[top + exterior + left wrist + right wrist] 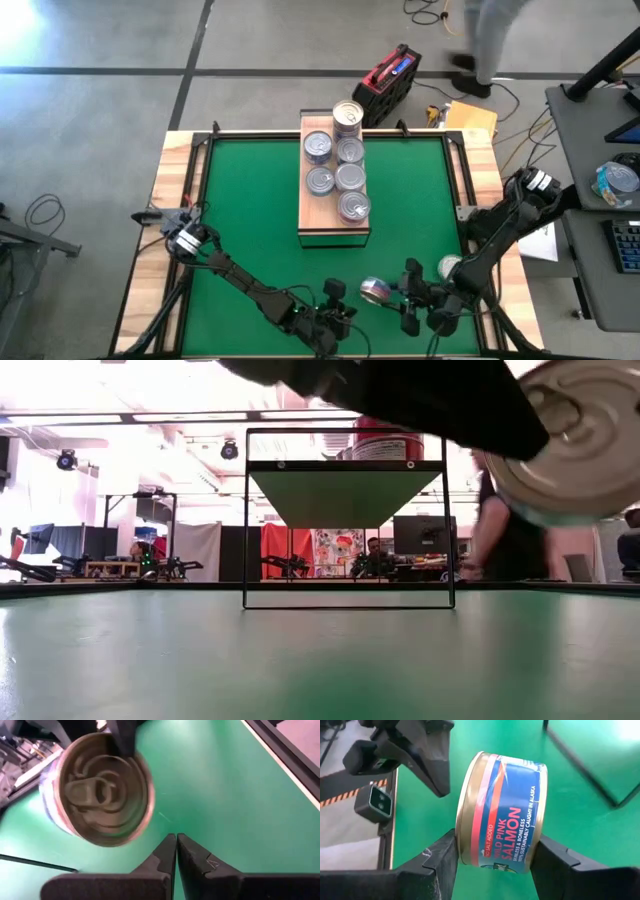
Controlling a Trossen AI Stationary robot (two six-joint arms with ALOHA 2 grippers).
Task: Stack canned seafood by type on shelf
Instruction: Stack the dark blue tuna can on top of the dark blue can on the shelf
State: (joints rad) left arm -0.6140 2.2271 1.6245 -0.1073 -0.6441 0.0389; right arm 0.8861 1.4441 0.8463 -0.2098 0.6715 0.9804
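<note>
A salmon can (502,810) with a blue and red label and a pull-tab lid (102,795) hangs on edge above the green mat near the table's front edge, with my right gripper (388,292) shut on it. It also shows high up in the low view as the can (580,440). My left gripper (176,845) is shut on nothing, just left of the can (376,290) and facing its lid. Several silver-lidded cans (340,165) lie lid-up on the wooden shelf (310,215) at the far middle, with one stack (347,118) at its far end. My right gripper pinches the can between its two fingers, one on the lid end (461,851), the other on the bottom end (539,851). The fingers slant down from the table's right. The can is lifted clear of the mat, on edge, its lid facing mostly the table's front.
The green mat (250,220) lies bare on both sides of the shelf, inside a wooden border (175,200). Behind the table lies a red and black case (390,75), and a person (490,40) stands beyond it. A desk (600,150) stands at the right.
</note>
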